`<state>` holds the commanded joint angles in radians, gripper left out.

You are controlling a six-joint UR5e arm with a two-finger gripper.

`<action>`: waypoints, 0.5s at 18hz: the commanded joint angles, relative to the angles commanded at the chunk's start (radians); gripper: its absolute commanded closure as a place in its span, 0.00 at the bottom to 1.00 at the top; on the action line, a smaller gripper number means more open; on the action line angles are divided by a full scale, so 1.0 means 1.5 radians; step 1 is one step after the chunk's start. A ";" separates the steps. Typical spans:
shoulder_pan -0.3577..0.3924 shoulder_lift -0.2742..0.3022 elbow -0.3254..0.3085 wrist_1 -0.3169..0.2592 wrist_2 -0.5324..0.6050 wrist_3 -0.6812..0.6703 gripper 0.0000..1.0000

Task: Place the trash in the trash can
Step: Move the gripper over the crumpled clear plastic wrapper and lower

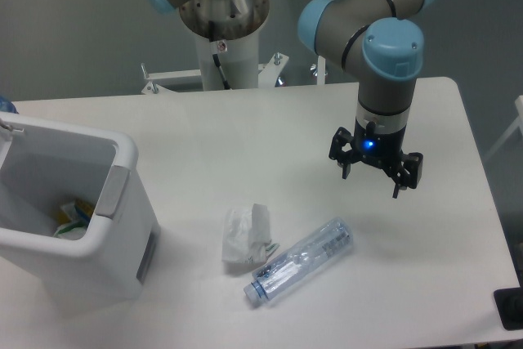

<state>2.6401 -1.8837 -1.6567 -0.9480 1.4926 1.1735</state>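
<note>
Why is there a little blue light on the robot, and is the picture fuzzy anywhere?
In the camera view, a small blue lamp glows on the tool just above its fingers; the light is soft and even, with faint shadows under the bottle and tissue; the whole picture is slightly soft, and the bottle's label is too blurry to read.

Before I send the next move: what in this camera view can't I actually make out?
- Trash can: left side cut off by the frame edge; its walls hide most of the contents.
- Bottle: label too blurred to read.
- Tissue: whether it touches the bottle is unclear.
</note>
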 joint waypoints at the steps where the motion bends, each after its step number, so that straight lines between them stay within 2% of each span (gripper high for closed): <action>1: -0.005 0.000 0.000 0.001 0.000 -0.003 0.00; 5: -0.022 0.000 -0.005 0.001 -0.003 -0.006 0.00; 9: -0.063 -0.002 -0.029 0.030 -0.015 -0.056 0.00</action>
<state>2.5450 -1.8868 -1.6995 -0.9037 1.4696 1.0894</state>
